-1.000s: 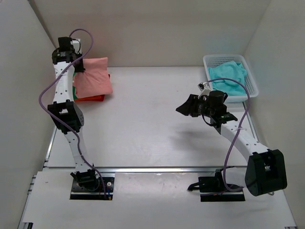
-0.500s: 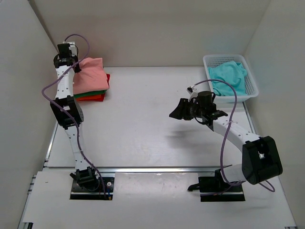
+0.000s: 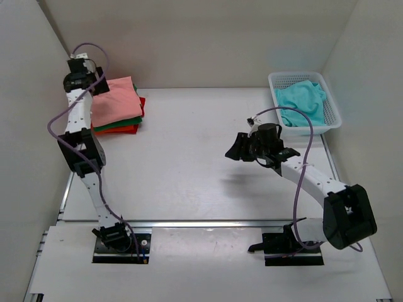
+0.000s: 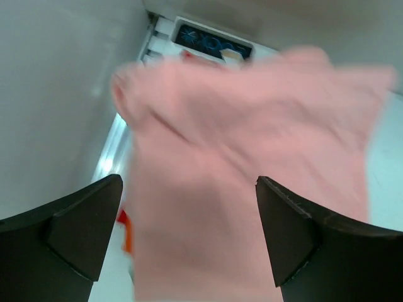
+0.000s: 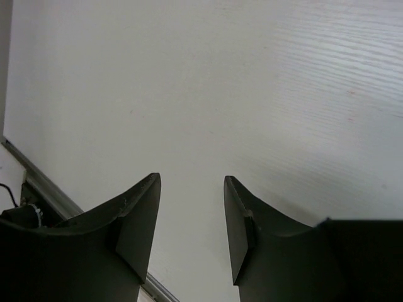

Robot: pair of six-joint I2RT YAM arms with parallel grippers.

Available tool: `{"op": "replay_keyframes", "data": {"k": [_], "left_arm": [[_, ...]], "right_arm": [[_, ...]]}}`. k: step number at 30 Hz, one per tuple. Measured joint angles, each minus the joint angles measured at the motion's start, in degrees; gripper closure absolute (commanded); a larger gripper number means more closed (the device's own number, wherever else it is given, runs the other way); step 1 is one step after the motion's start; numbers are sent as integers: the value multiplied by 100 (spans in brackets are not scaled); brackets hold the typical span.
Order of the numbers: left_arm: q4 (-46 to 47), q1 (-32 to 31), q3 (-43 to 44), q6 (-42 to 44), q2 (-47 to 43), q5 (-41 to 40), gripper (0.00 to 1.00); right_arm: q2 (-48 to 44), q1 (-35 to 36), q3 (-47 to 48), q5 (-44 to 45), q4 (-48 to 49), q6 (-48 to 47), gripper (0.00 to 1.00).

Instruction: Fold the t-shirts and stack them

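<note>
Turquoise cloth marked the one shirt not yet folded: in the top view the turquoise t-shirt (image 3: 301, 104) was seen crumpled inside the white mesh basket (image 3: 277, 80) at the far right, with no clear long axis. The right gripper (image 3: 236, 150) was held over the bare table (image 3: 189, 170), near the basket but pointed away from it, so the shirt lay behind and to the right of it. The right arm was by far the nearer. At the far left the salmon pink t-shirt (image 3: 116, 100) was laid folded on the green t-shirt (image 3: 119, 124) and orange-red t-shirt (image 3: 126, 130), with the left gripper (image 3: 84, 83) at the stack's far left corner. In the left wrist view, its fingers (image 4: 75, 233) were spread wide over blurred pink cloth, nothing gripped. In the right wrist view, the fingers (image 5: 135, 220) were parted and empty above pale, smooth tabletop. Room for spreading a shirt was judged ample.
</note>
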Motion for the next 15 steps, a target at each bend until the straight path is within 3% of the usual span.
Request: {"op": "replay_keyframes", "data": {"k": [2,4,7,9,15], "left_arm": [[199,-422,-1235,72,-951,-354,1],[396,-1287,-2503,216,-2020,-800,1],[461,-2726,-3453,157,-3075,-629,2],[459,-3320,-4037,48,-3600,-391,2],[337,-3626,-6496,-271,-4747,-431,1]], "right_arm": [[-160,-140,-4,210,-192,-85,58],[-262,-389,0,431,-446,-232,58],[-354,-785,2,813,-907,-468,58],[-492,-1005,0,1058,-1209,-608,58],[-1176,-1008,-48,1447,-1561,-822,59]]}}
